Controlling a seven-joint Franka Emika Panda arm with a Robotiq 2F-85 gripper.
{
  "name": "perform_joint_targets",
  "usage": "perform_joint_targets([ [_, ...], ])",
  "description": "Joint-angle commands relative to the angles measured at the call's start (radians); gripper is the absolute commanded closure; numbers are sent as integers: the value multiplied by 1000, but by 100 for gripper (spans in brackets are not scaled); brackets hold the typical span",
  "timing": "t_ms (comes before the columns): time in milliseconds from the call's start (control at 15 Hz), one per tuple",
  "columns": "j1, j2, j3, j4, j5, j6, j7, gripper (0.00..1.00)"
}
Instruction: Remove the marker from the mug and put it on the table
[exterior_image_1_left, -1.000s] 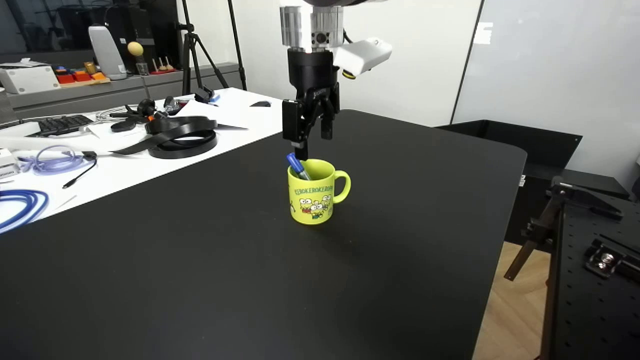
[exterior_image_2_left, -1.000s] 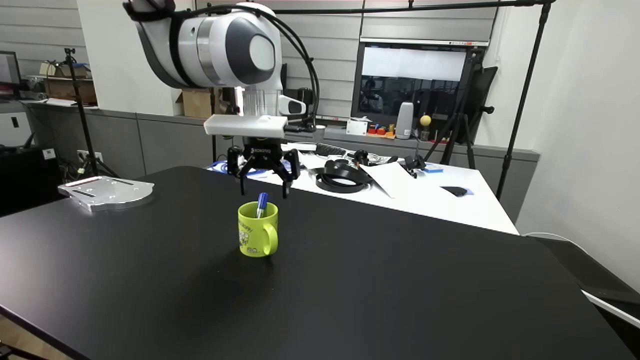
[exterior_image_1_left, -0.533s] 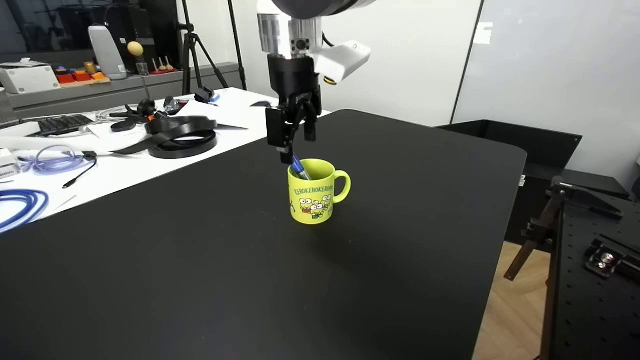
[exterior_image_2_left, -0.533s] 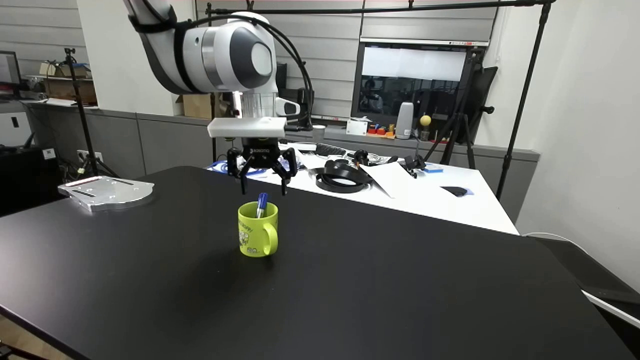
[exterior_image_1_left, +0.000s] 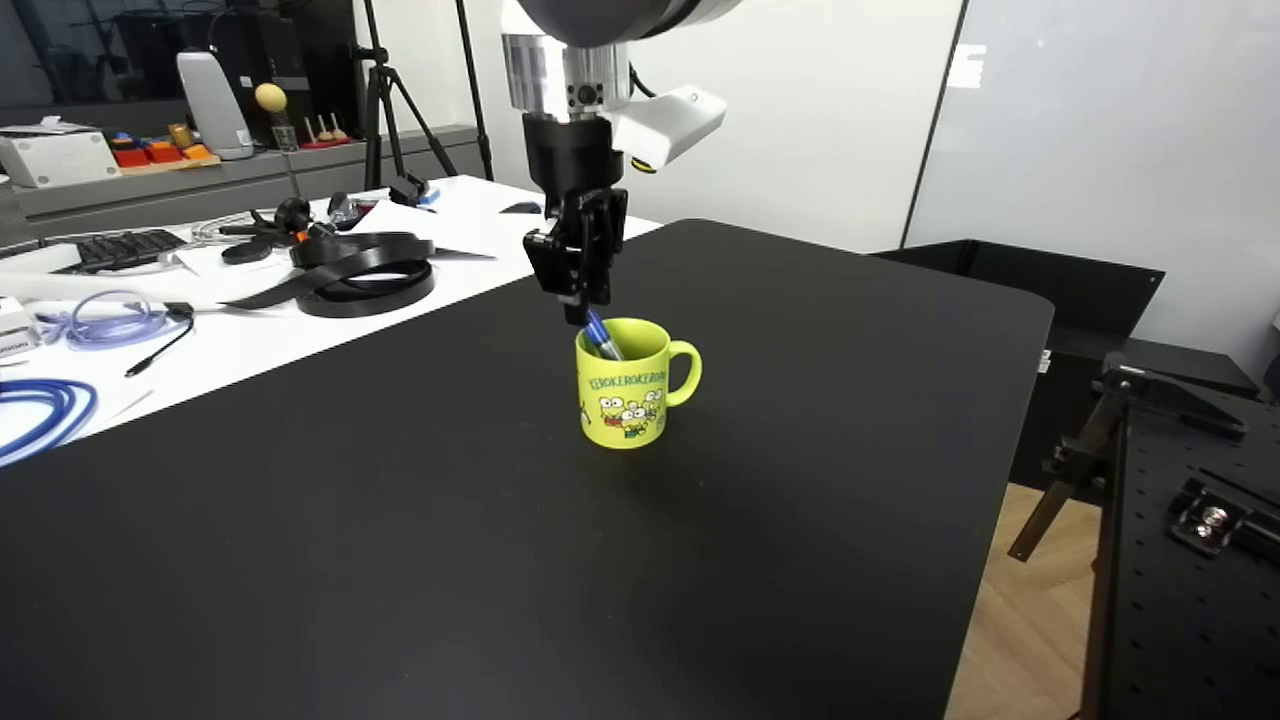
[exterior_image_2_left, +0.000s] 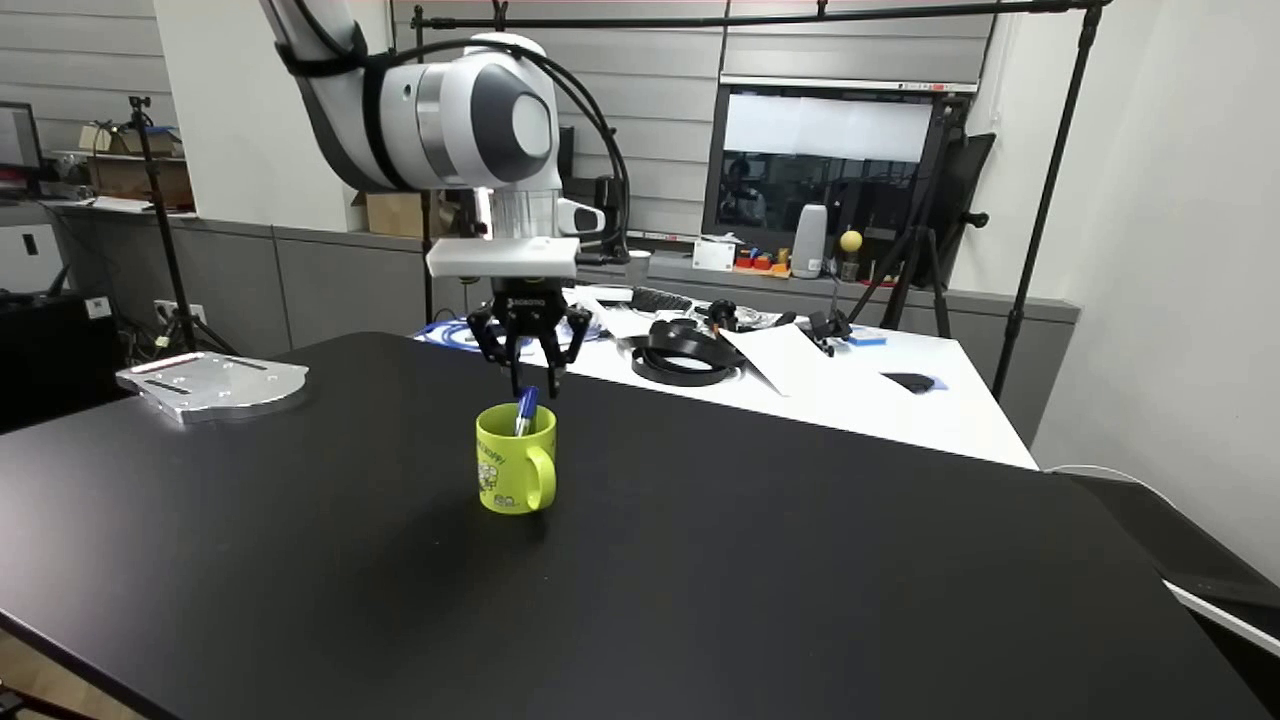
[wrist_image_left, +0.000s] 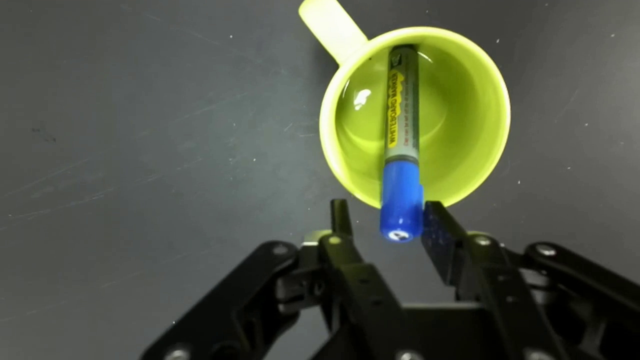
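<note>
The yellow-green mug (exterior_image_1_left: 622, 405) stands upright on the black table (exterior_image_1_left: 400, 560), its handle showing in both exterior views. Leaning inside it is the marker (wrist_image_left: 402, 110), grey-bodied, with its blue cap poking over the rim. My gripper (exterior_image_2_left: 535, 394) hangs just above the mug with its fingers partly drawn together. In the wrist view the cap lies between the fingertips. The right-hand finger (wrist_image_left: 442, 240) appears to touch the cap or nearly so, while a clear gap separates the cap from the left-hand finger (wrist_image_left: 341, 220). The marker still rests in the mug (wrist_image_left: 472, 125).
A white table (exterior_image_2_left: 880, 410) with cables, a black strap coil (exterior_image_2_left: 685, 355) and papers adjoins the black table's far side. A silver metal plate (exterior_image_2_left: 215, 385) lies at the black table's edge. A black perforated bench (exterior_image_1_left: 1200, 560) with a clamp stands beside it.
The gripper has come leftward and a little lower in an exterior view, to over the marker's cap. In the last half second its fingers have moved much closer together. The marker has tipped very slightly.
</note>
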Motion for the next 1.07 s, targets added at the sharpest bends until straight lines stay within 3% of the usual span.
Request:
perform_joint_targets([
  [0, -6, 18, 3, 34, 13, -26, -14, 88],
  [133, -6, 18, 5, 35, 16, -30, -15, 98],
  [200, -12, 14, 12, 32, 27, -36, -21, 94],
  [733, 15, -90, -3, -7, 17, -72, 15, 94],
  [1000, 31, -184, 2, -7, 9, -187, 34, 94],
])
